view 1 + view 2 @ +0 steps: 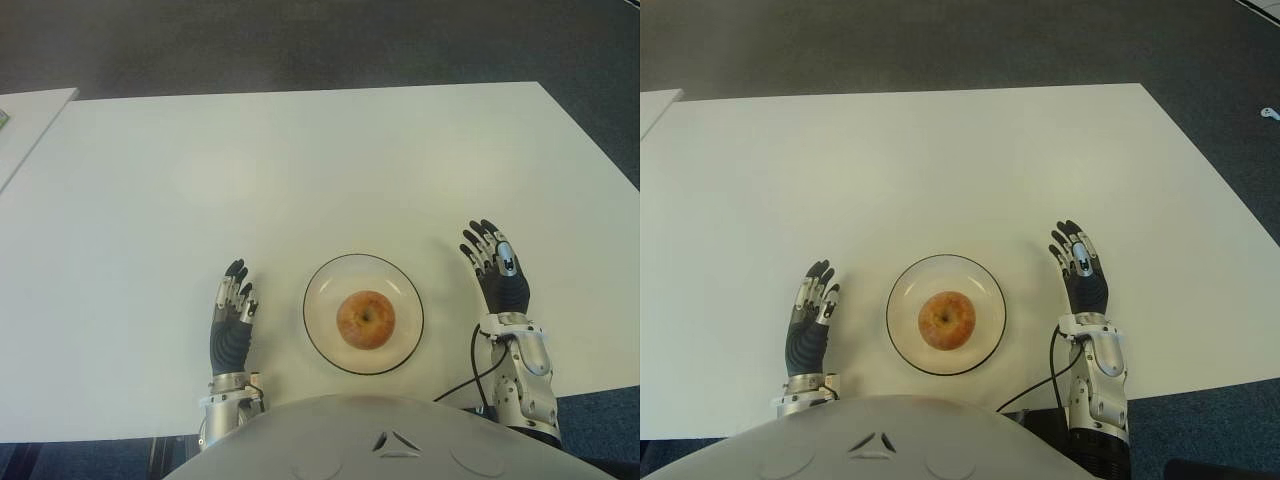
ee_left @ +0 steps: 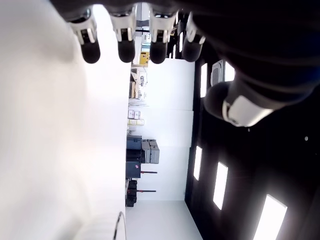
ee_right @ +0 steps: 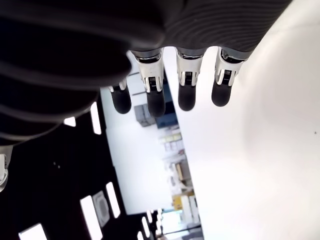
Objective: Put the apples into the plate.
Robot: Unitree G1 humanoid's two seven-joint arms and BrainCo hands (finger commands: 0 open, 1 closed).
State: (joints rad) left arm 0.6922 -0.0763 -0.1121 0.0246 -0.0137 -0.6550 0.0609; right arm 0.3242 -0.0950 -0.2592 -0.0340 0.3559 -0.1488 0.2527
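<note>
One yellow-red apple (image 1: 365, 319) sits in the middle of a clear glass plate (image 1: 325, 285) near the table's front edge. My left hand (image 1: 232, 312) shows to the left of the plate, fingers stretched out and holding nothing. To the right of the plate is my right hand (image 1: 496, 265), also with straight fingers and nothing in it. Both wrist views show extended fingertips (image 2: 125, 50) (image 3: 186, 95) with the white tabletop along one side and the room beyond.
The white table (image 1: 300, 170) stretches wide and bare behind the plate. A second white table edge (image 1: 30, 120) shows at the far left. Dark floor lies beyond the far edge and at the right.
</note>
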